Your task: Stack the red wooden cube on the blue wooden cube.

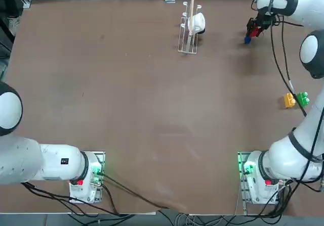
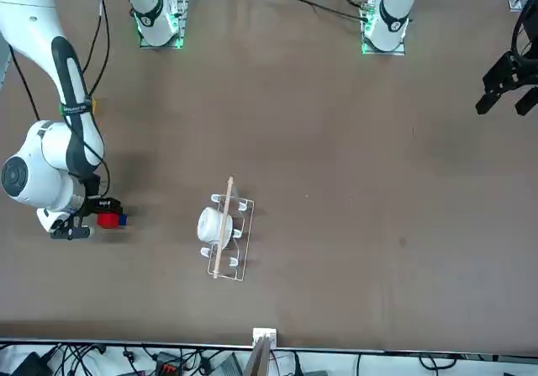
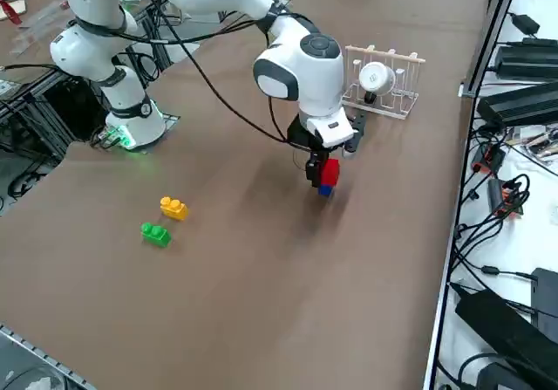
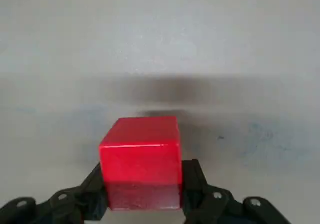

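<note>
Gripping red wooden cube in right gripper's jaws, open table around

Soft shadows on brown tabletop; wrist view blurred behind.

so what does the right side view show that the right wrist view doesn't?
Only right side: the blue cube, peeking out past the red cube (can't tell if they touch); the yellow block and green block; the rack with the white cup.
Only right wrist: a clear look at both fingers, one on each side of the red cube.
Both: the red cube gripped in the right gripper, over the table.
</note>
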Controlling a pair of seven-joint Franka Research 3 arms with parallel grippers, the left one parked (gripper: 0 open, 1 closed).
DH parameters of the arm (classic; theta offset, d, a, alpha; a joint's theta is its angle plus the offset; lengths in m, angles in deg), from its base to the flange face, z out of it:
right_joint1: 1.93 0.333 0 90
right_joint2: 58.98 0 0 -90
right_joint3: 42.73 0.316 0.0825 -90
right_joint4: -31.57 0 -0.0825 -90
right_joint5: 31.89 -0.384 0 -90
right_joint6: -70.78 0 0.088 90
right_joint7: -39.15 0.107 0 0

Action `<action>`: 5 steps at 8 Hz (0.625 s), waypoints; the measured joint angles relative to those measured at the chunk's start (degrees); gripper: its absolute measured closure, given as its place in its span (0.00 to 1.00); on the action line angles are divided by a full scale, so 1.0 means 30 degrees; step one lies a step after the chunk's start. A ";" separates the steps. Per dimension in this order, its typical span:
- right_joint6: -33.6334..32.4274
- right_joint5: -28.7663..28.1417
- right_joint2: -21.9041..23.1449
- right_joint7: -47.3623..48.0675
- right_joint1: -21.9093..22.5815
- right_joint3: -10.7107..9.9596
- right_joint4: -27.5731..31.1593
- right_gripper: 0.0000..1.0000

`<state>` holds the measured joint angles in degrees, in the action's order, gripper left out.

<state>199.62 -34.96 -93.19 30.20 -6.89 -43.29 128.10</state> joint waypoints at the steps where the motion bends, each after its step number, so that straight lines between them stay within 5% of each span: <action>1: -0.0020 -0.0001 0.0001 0.0001 0.0001 0.0012 0.0000 0.30; 5: -0.0080 -0.0002 0.0006 0.0004 0.0004 0.0048 0.0000 0.30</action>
<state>199.37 -34.97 -93.18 30.21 -6.88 -43.14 128.10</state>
